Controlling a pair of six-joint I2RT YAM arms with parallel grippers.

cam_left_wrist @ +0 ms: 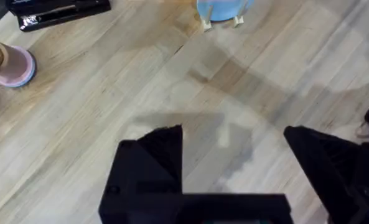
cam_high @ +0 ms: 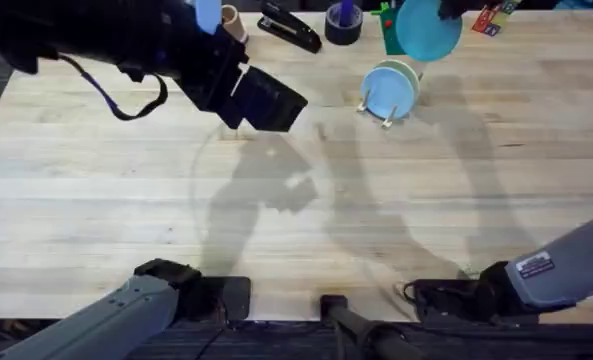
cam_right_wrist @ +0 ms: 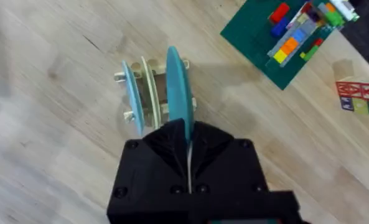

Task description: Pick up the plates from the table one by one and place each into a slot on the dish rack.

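1. The right gripper (cam_right_wrist: 187,134) is pinching the turquoise plate (cam_right_wrist: 177,84) by its edge, holding it upright directly above the rack (cam_right_wrist: 153,93) – the wrist view is showing the plate standing edge-on, parallel to the two plates already slotted
2. In the overhead view that plate (cam_high: 428,28) is hanging just beyond the rack (cam_high: 388,95), near the far edge of the bench (cam_high: 296,210); it looks still clear of the pegs, so the placing seems well along but unfinished
3. A light blue plate (cam_right_wrist: 131,93) and a pale one (cam_right_wrist: 149,87) are standing in slots, and the held plate is lining up with the free slot on the side toward the green baseplate (cam_right_wrist: 265,43)
4. The coming move is hinging on this – the rack lies straight below the gripper, so a plain descent with the plate's face kept parallel to the pegs should seat it
5. The left gripper (cam_left_wrist: 234,140) is hovering spread wide and empty over bare bench, well apart from the rack (cam_left_wrist: 221,11); the right arm is plainly the nearer one
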